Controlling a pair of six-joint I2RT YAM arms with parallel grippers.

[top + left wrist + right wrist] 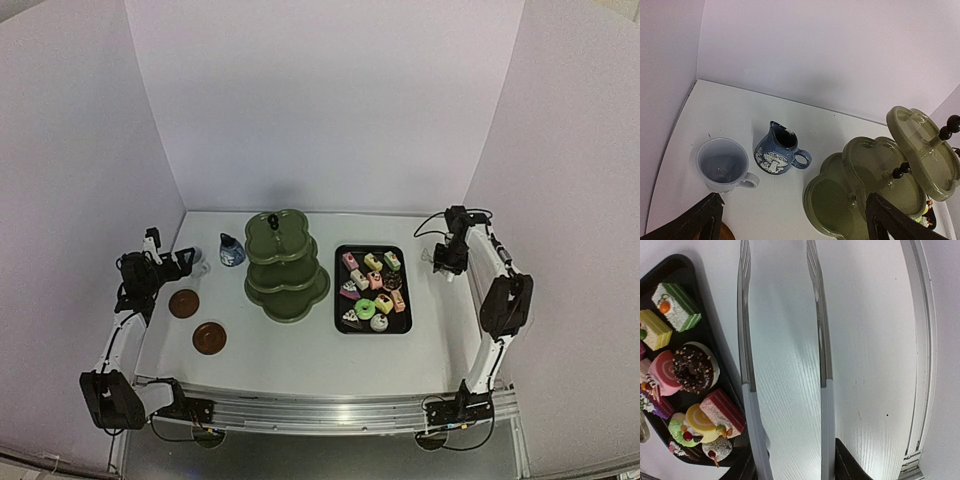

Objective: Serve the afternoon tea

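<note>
The olive-green three-tier stand (285, 265) (875, 175) is at the table's middle, its tiers bare. To its right, several small colourful cakes (372, 289) (692, 374) fill the black tray (341, 300). A small dark-blue pot (231, 250) (777, 155) and a white mug (201, 264) (722, 162) stand at the back left. Two brown coasters (183, 303) (209, 338) lie nearer. My left gripper (185, 260) (795, 220) hangs open above and just short of the mug, holding nothing. Right of the tray, my right gripper (447, 262) (797, 465) is shut on the thin metal tongs (746, 340).
White walls close in the table at the back and both sides. A metal rail (330, 405) runs along the near edge. In the right wrist view the tongs' two arms hang over bare table beside the tray's edge (715, 315).
</note>
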